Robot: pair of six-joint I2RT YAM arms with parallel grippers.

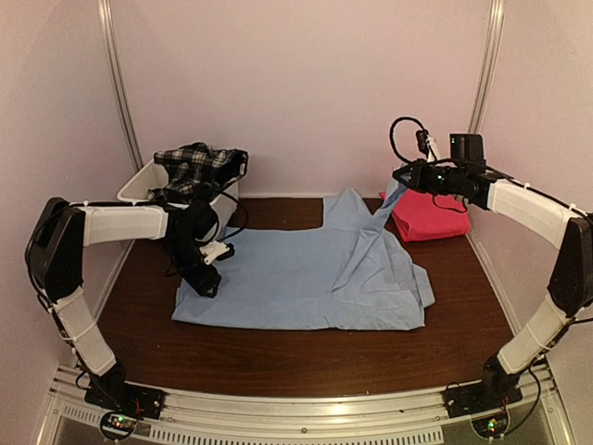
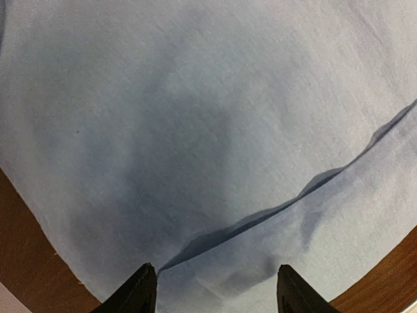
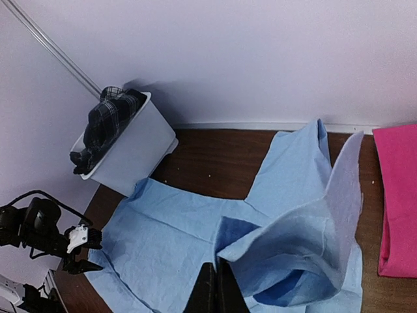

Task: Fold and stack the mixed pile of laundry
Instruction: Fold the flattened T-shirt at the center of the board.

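Lab robot cell: white panel walls [image 1: 306, 83], aluminium frame rail [image 1: 306, 408].

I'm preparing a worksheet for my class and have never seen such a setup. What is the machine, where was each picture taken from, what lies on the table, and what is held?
Two robot arms are bolted at the near edge of the table. One picture looks down from above; the other two come from a camera on each wrist. A blue shirt lies spread out, a pink cloth beside it, a plaid garment in a white tub. The right tool is shut on a raised part of the shirt; the left tool hangs open over the shirt.
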